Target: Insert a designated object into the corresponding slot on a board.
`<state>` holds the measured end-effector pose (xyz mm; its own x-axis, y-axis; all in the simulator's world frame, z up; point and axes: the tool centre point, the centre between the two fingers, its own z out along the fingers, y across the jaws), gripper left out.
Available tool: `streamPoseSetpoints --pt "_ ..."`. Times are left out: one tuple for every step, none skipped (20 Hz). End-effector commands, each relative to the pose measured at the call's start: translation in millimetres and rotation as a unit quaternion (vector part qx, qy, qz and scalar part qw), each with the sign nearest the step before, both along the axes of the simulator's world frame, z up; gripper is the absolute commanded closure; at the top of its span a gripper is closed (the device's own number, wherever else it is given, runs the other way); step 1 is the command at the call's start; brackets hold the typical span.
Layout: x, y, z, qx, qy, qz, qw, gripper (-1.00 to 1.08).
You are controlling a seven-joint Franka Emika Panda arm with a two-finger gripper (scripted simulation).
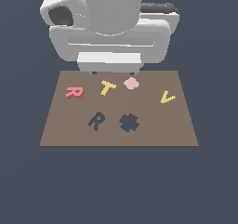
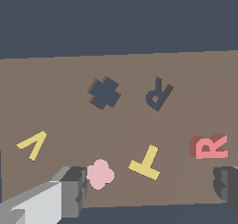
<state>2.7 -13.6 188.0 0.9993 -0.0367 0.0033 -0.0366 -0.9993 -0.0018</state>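
While the pincer (image 2: 151, 190) hangs wide open and empty over the board's (image 1: 56, 135) far edge, the red R (image 1: 74, 92) lies flat at the exterior view's left, then the R slot (image 1: 96, 120), yellow T (image 1: 107, 87), pink block (image 1: 131, 83), cross cutout (image 1: 129, 122), and yellow V (image 1: 167, 97).

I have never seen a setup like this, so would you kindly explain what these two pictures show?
Both are simulator renders of one moment. The exterior view looks at a brown board with the white robot arm looming over its far edge. The wrist view comes from a camera on the arm looking down past its own fingers. The gripper is open and holds nothing. On the board lie a red R, a yellow T, a pink rounded block and a yellow V. Two dark cutouts are sunk into the board: an R slot and a cross-shaped one.
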Motion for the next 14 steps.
streamPoseSetpoints --pt "0 0 0 0.0 0.0 0.0 1.0 -0.92" --pt "0 0 0 0.0 0.0 0.0 1.0 -0.92" --pt "0 0 0 0.0 0.0 -0.002 1.0 -0.92" --pt "0 -1 -1 0.0 0.0 -0.004 1.0 -0.92" --pt "1 -1 -1 0.0 0.0 -0.007 1.0 -0.92" --pt "1 -2 -2 0.0 0.0 -0.01 0.9999 -0.92" --pt "2 -3 -3 0.0 0.0 -0.015 0.9999 -0.92" --pt "2 -4 -4 0.0 0.0 -0.02 0.9998 -0.92" --pt "3 -5 -5 0.0 0.0 -0.026 0.9997 -0.92" --pt "4 -6 -6 0.0 0.0 -0.033 0.9994 -0.92" --pt "4 -8 -7 0.0 0.0 -0.041 0.9992 -0.92" --pt "5 -9 -9 0.0 0.0 -0.05 0.9988 -0.92" --pt "6 -11 -11 0.0 0.0 -0.06 0.9982 -0.92" --pt "7 -13 -13 0.0 0.0 -0.07 0.9975 -0.92"
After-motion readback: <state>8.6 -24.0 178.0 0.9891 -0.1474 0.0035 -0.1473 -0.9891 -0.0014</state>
